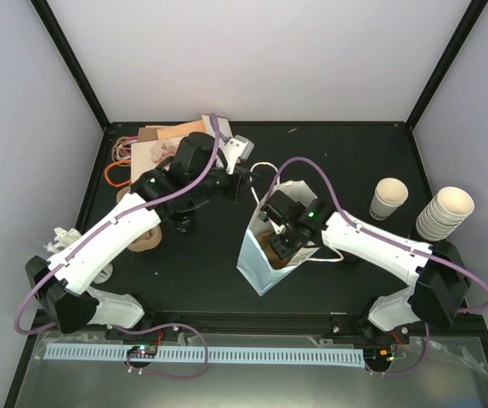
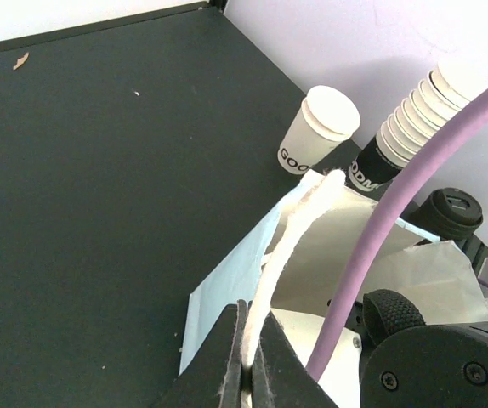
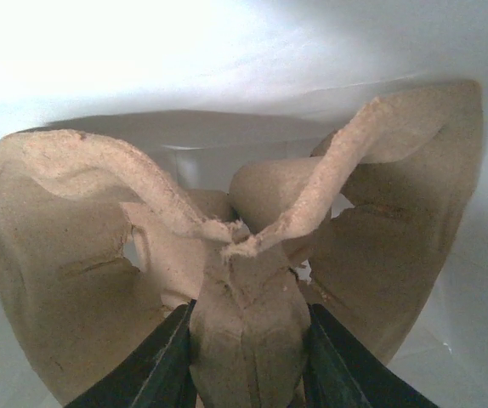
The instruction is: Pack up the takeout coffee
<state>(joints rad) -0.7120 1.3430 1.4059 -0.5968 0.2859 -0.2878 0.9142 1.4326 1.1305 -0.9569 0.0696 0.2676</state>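
My left gripper (image 2: 246,344) is pinched tight on the rope handle of the white paper bag (image 2: 224,293), which stands at centre of the top view. My right gripper (image 3: 248,348) reaches down inside the bag, jaws part-open and clamped on the centre post of the brown pulp cup carrier (image 3: 65,255). The takeout coffee (image 1: 184,224) is hard to make out. It is probably the dark shape under my left arm, left of the bag.

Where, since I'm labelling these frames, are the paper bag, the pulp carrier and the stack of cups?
paper bag (image 1: 254,255): top external view, its pale outer side.
pulp carrier (image 3: 244,331): right wrist view, the middle ridge between the jaws.
stack of cups (image 1: 445,212): top external view, the stacked rims.
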